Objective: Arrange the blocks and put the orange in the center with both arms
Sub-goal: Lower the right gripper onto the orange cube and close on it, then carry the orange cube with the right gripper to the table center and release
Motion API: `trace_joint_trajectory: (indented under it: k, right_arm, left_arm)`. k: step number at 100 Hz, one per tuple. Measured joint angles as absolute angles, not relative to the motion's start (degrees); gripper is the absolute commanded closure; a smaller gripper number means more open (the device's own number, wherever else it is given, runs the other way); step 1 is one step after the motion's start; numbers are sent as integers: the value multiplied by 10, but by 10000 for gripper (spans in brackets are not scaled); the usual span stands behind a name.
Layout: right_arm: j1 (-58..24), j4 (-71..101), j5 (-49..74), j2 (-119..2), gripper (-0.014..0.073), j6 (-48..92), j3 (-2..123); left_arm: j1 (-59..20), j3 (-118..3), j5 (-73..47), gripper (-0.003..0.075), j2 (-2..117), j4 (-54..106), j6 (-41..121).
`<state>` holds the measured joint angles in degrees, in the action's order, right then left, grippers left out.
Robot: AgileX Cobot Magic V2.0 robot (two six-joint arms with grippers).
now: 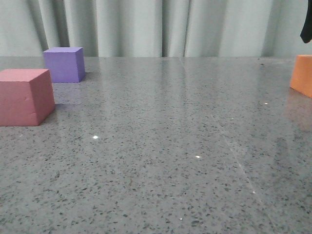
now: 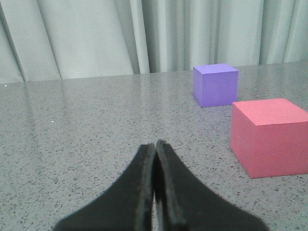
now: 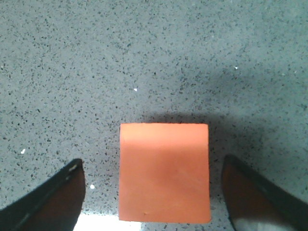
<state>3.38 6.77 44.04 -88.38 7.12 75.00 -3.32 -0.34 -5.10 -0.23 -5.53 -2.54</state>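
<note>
At the table's (image 1: 161,146) right edge, orange cube (image 3: 164,172) between spread right gripper (image 3: 154,192) fingers (untouched); left gripper (image 2: 155,159) pinched together.

Soft, even light fills all views. The glossy table (image 1: 161,146) mirrors the pale curtain (image 1: 146,27) as vertical streaks and catches pinpoint glints. The blocks cast faint shadows; the orange block (image 3: 164,171) throws a dim one. Close fingers (image 2: 144,192) look blurred, and a white glare patch lies beside the orange block.
</note>
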Motion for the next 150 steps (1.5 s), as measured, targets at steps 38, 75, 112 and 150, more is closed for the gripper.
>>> trace_joint_trajectory:
  k: [38, 75, 112, 150]
  right_arm:
    - [34, 66, 440, -906, 13, 72, 750]
    - [34, 66, 435, -967, 34, 74, 750]
    - [34, 64, 435, -971, 395, 74, 750]
    - [21, 64, 496, -963, 411, 46, 769]
  left_arm:
    - [-33, -3, -51, 739, -2, -55, -25]
    - [-33, -3, -51, 739, -2, -55, -25]
    - [-33, -3, -51, 739, -2, -55, -25]
    - [-33, -3, -51, 739, -2, -55, -25]
